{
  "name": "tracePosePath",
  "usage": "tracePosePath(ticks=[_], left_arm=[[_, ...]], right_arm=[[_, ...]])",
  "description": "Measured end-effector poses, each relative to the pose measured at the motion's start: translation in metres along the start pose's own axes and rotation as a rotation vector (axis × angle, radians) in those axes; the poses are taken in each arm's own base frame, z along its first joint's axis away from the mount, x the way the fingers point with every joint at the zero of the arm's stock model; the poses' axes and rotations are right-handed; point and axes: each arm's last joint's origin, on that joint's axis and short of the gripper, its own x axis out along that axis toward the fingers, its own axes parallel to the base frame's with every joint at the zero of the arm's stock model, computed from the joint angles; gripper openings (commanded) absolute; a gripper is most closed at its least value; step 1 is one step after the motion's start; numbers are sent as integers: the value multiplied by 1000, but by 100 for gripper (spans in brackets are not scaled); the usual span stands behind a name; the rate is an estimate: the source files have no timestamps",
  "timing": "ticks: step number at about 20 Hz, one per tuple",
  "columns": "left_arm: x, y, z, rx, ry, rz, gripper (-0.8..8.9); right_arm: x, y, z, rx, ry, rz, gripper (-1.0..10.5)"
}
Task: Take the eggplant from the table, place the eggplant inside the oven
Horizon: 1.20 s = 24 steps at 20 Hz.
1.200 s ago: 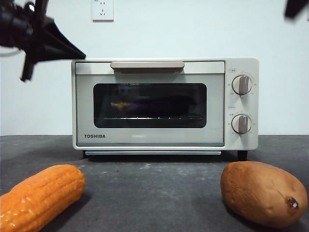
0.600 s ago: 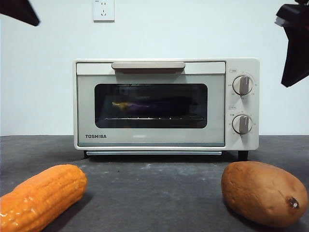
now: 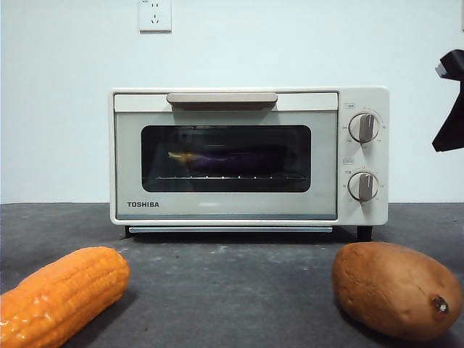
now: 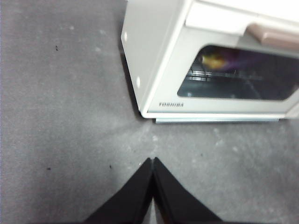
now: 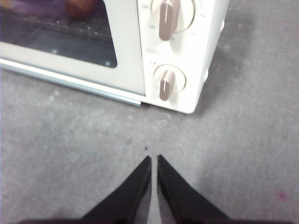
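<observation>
The eggplant [image 3: 232,156] lies on the wire rack inside the cream Toshiba oven [image 3: 134,152], dark purple with its yellowish stem end to the left, seen through the shut glass door. It also shows through the glass in the left wrist view, the eggplant [image 4: 229,60] blurred. My left gripper [image 4: 153,159] is shut and empty above the grey table [image 4: 60,116], off the oven's left front corner. My right gripper [image 5: 153,157] is shut and empty over the table in front of the oven's knobs [image 5: 164,83]; it shows as a black tip [image 3: 451,109] at the right edge.
An orange corn cob [image 3: 61,293] lies at the front left of the table [image 3: 232,283] and a brown tuber [image 3: 395,290] at the front right. A wall socket [image 3: 155,14] sits above the oven.
The black arm at the upper left has left the front view. The arm at the upper right came lower along the right edge. The oven and eggplant have not moved.
</observation>
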Motion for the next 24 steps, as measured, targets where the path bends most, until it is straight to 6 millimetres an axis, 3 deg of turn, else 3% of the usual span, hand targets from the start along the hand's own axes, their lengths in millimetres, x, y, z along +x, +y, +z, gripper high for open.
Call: tracePosePath(ticks=[9,11,15,19,24], left_arm=[[-1,-1,0,-22,-1,-2,4],[-11,-3,0,-3,-36,-8,4],[-48,-6,3,194,-295,16,4],[-39,12,-32,220,-333,165,4],[-20,26,-67,220,-288,193,4]], right_arm=[[0,0,0,4,-3,0,6],[0,0,0,4,-2,0,6],[0,0,0,4,-2,0,6],[0,0,0,4,-2,0,6],[0,0,0,3,-1,0,6]])
